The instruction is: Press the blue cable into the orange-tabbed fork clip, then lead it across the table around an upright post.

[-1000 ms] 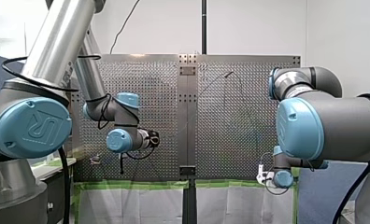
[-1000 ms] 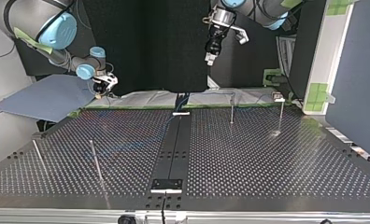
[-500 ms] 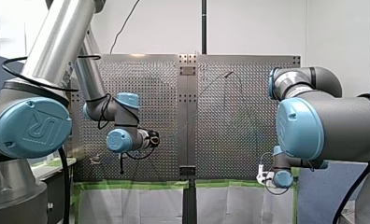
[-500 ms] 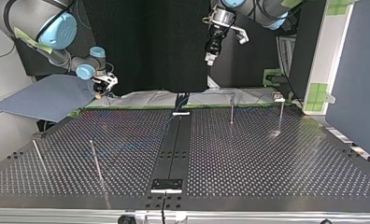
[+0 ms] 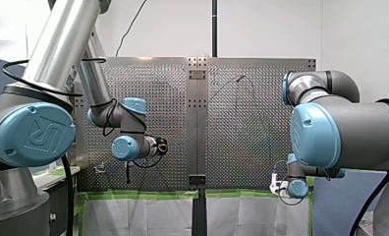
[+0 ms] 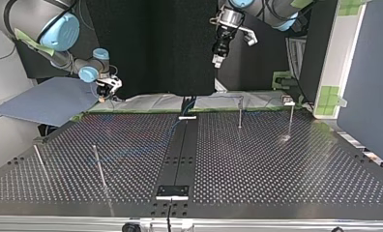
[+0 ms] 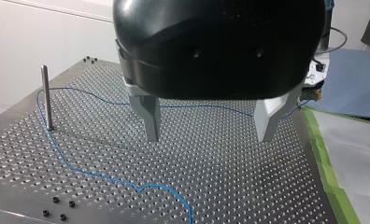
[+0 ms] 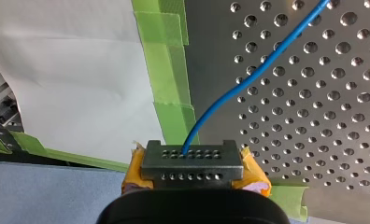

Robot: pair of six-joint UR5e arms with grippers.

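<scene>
The blue cable [image 8: 248, 79] is clamped in the clenched jaws of the right gripper [image 8: 191, 162] and runs ahead of them. The left gripper [image 7: 206, 123] is held spread and empty, with slack cable below its jaws, beside an upright post [image 7: 45, 95]. Seating is judged not yet done: the held cable must be carried to the fork clip, which cannot be surely made out.

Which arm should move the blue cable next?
Probably my right: my right gripper has its fingers shut on the blue cable. My left gripper hangs above the table, fingers open and empty.

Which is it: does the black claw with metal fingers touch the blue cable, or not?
Apart. The top view shows my left claw hanging high above the table, where the blue cable lies.
</scene>
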